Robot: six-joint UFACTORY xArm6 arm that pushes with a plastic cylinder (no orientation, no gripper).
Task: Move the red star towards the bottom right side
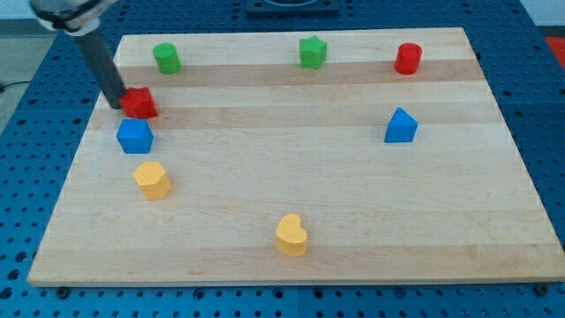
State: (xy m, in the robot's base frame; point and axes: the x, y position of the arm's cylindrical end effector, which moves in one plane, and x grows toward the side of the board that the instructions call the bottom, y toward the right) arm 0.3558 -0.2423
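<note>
my tip (118, 103) gripping nothing, touching the red star (139, 103) at its left side, blue block (134, 136) just below

A pale wooden desk (353, 221) with faint grain fills most of the view, its edges narrowing toward the view's top. Around it on every side lies a blue perforated surface (26, 221) dotted with regular rows of small holes. Light is even and soft, with slight shine across the wood.
</note>
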